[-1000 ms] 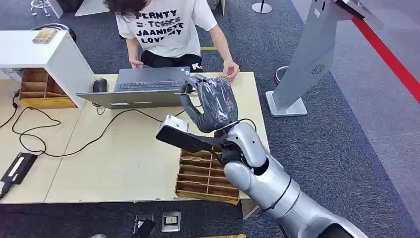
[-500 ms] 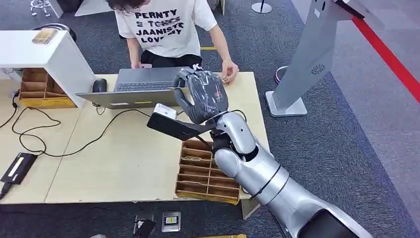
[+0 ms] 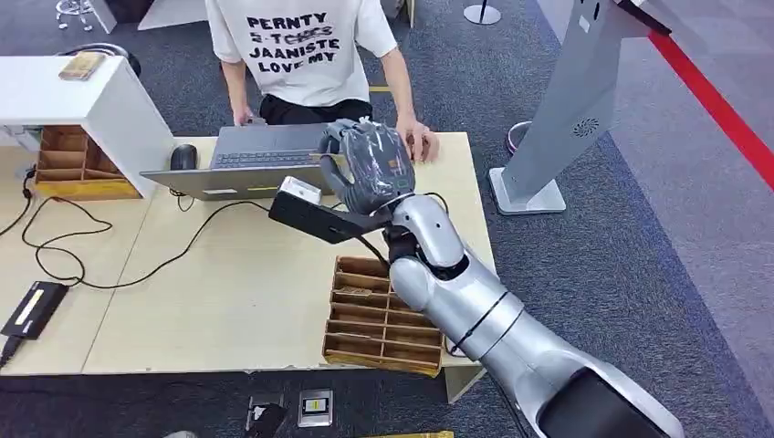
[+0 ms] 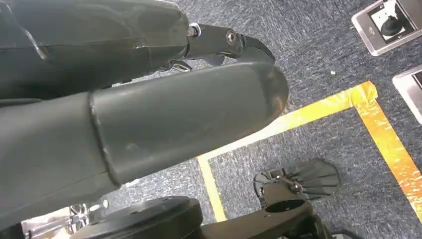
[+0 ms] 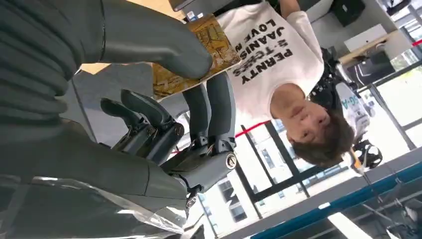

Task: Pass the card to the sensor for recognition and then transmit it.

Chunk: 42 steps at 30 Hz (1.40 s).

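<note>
The right hand (image 3: 368,167) was raised above the far part of the tabletop (image 3: 228,292), just in front of the open laptop (image 3: 260,160). Its thumb and fingers (image 5: 219,107) pinched the card (image 5: 199,55), a yellow-brown patterned card held flat between them in the right wrist view. In the head view only a thin yellow edge of the card (image 3: 334,157) showed at the 9 o'clock side of the hand. A black bracket with a small white block (image 3: 310,212) projected from the wrist toward 8 o'clock.

The left hand (image 4: 149,114) hung over blue-grey carpet (image 4: 323,64) crossed by yellow tape (image 4: 348,107); its thick thumb and darker fingers lay close together, and whether they were curled or spread could not be told. Nothing showed in its grasp.

A person in a white printed T-shirt (image 3: 297,50) stood at the 12 o'clock edge of the tabletop, one hand resting on the wood (image 3: 418,141) at 2 o'clock from the robot's hand. A black mouse (image 3: 183,157) lay just beside the laptop at 9 o'clock. A wooden divided tray (image 3: 374,319) sat at the near edge at 5 o'clock, under the silver forearm. A black cable (image 3: 109,265) ran across the tabletop to a black box (image 3: 35,308) at 8 o'clock. A grey kiosk stand (image 3: 570,100) rose from the carpet at 2 o'clock, well apart from the tabletop.
</note>
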Each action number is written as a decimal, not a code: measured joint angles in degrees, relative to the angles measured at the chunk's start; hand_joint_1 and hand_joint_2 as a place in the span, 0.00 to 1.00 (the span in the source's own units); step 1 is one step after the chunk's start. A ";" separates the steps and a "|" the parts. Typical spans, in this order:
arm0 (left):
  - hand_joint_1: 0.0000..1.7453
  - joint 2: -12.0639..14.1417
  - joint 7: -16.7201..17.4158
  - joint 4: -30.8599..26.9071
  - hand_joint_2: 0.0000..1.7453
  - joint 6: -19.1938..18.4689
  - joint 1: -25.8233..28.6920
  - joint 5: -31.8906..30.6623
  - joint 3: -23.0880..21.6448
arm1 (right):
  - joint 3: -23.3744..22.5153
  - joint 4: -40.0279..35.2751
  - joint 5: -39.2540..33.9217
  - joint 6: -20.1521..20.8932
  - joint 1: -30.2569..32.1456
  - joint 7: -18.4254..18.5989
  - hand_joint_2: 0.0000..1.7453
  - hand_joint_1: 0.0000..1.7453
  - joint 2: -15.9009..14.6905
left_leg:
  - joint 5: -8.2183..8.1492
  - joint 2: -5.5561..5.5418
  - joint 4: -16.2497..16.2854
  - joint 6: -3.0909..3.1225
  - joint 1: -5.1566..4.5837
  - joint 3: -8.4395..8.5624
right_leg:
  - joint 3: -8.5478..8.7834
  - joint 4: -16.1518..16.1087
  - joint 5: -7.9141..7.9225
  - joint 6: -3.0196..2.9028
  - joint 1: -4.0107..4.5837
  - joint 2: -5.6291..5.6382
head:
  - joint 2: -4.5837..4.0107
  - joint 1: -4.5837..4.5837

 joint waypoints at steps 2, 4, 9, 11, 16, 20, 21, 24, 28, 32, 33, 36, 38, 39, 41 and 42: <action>0.00 0.00 0.00 0.00 0.00 0.04 0.00 0.00 -0.13 | 0.00 1.04 -0.20 -0.22 -0.26 -0.17 1.00 1.00 0.39 | 0.00 0.00 0.00 0.00 0.00 0.00 | 0.00 0.00 0.00 0.00 0.00 0.00 | 0.00 0.00; 0.00 0.00 0.00 0.00 0.00 0.09 0.00 0.04 -0.20 | 0.00 2.24 -0.48 -0.63 -0.60 -0.63 1.00 1.00 0.85 | 0.00 0.00 0.00 0.00 0.00 0.00 | 0.00 0.00 0.00 0.00 0.00 0.01 | 0.00 0.00; 0.00 0.00 0.00 0.00 0.00 0.11 -0.03 0.11 -0.72 | 0.00 5.81 -1.22 -2.12 -1.69 -1.94 1.00 1.00 1.94 | 0.00 0.00 0.00 0.00 0.00 0.00 | 0.00 0.00 0.00 0.00 0.00 0.00 | 0.00 0.02; 0.00 0.00 0.00 0.00 0.00 0.11 -0.03 0.26 -0.74 | 0.00 7.12 -1.40 -2.58 -1.94 -2.36 1.00 1.00 2.32 | 0.00 0.00 0.00 0.00 0.00 0.00 | 0.00 0.00 0.00 0.00 0.00 0.01 | 0.00 0.02; 0.00 0.00 0.00 0.00 0.00 0.09 -0.07 0.55 -0.79 | 0.02 10.62 -1.68 -3.93 -3.08 -3.02 1.00 1.00 3.39 | 0.00 0.00 0.00 0.00 0.00 0.01 | 0.00 0.00 0.00 0.00 0.00 0.00 | 0.00 0.02; 0.00 0.00 0.00 0.00 0.00 -0.09 -0.15 0.61 -0.90 | 0.02 12.85 -1.70 -4.70 -3.44 -3.02 1.00 1.00 3.91 | 0.01 0.00 0.00 -0.01 0.00 0.01 | 0.00 0.00 0.00 0.00 0.00 0.03 | 0.00 0.02; 0.00 0.00 0.00 0.00 0.00 -0.11 -0.21 0.63 -1.03 | 0.02 13.55 -1.66 -4.92 -3.66 -3.04 1.00 1.00 4.13 | 0.01 0.00 0.00 -0.01 0.00 0.01 | 0.00 0.00 0.00 0.00 0.00 0.03 | 0.00 0.00; 0.00 0.00 0.00 0.00 0.00 -0.15 -0.29 0.66 -1.16 | 0.02 14.73 -1.66 -5.11 -3.89 -3.06 1.00 1.00 4.35 | 0.01 0.00 0.00 -0.01 0.00 0.01 | 0.00 0.00 0.00 0.00 0.00 0.02 | 0.00 0.02; 0.00 0.00 0.00 0.00 0.00 -0.13 -0.37 0.66 -1.22 | 0.02 16.73 -1.66 -5.68 -4.29 -3.12 1.00 0.00 4.85 | 0.01 0.01 0.00 -0.01 0.00 0.01 | -0.02 0.00 0.00 0.00 0.00 0.05 | 0.00 0.02; 0.00 0.00 0.00 0.00 0.00 -0.13 -0.43 0.66 -1.33 | 0.02 17.79 -1.57 -5.88 -4.39 -2.97 1.00 0.00 5.09 | 0.01 0.01 0.00 -0.01 0.00 0.01 | -0.02 0.00 0.00 0.00 0.00 0.06 | 0.00 0.00; 0.00 0.00 0.00 0.00 0.00 -0.13 -0.46 0.66 -1.42 | 0.02 17.99 -1.51 -5.88 -4.44 -2.91 1.00 0.00 5.09 | 0.01 0.01 0.00 -0.01 0.00 0.01 | -0.02 0.00 0.00 0.00 0.00 0.06 | 0.00 0.00; 0.00 0.00 0.00 0.00 0.00 -0.15 -0.55 0.66 -1.60 | 0.02 18.60 -1.09 -6.07 -4.47 -2.49 1.00 0.00 5.09 | 0.01 0.01 0.00 -0.01 0.00 0.01 | -0.02 0.00 0.00 0.00 0.00 0.06 | 0.00 0.00; 0.00 0.00 0.00 0.00 0.00 -0.15 -0.59 0.66 -1.62 | 0.02 18.86 -1.09 -6.31 -4.47 -2.43 1.00 0.00 5.09 | 0.01 0.01 0.01 -0.02 0.00 0.01 | -0.02 0.00 0.01 0.00 0.00 0.06 | 0.00 0.02; 0.00 0.00 0.00 0.00 0.00 -0.15 -0.59 0.68 -1.66 | 0.02 18.92 -1.11 -6.49 -4.46 -2.43 1.00 0.00 5.09 | 0.01 0.01 0.01 -0.02 0.00 0.01 | -0.02 0.00 0.01 0.00 0.00 0.06 | 0.00 0.00; 0.00 0.02 0.02 0.00 0.00 -0.09 -0.60 0.77 -1.77 | 0.02 19.01 -1.27 -7.06 -4.42 -2.58 1.00 0.00 5.09 | 0.01 0.01 0.01 -0.02 0.00 0.01 | -0.02 0.00 0.01 0.00 0.00 0.06 | 0.02 0.00; 0.00 0.02 0.02 0.00 0.00 -0.07 -0.60 0.90 -1.97 | 0.02 18.99 -1.38 -7.28 -4.35 -2.78 1.00 0.00 5.07 | 0.01 0.01 0.01 -0.02 0.00 0.01 | -0.02 0.00 0.01 0.00 0.00 0.07 | 0.00 0.02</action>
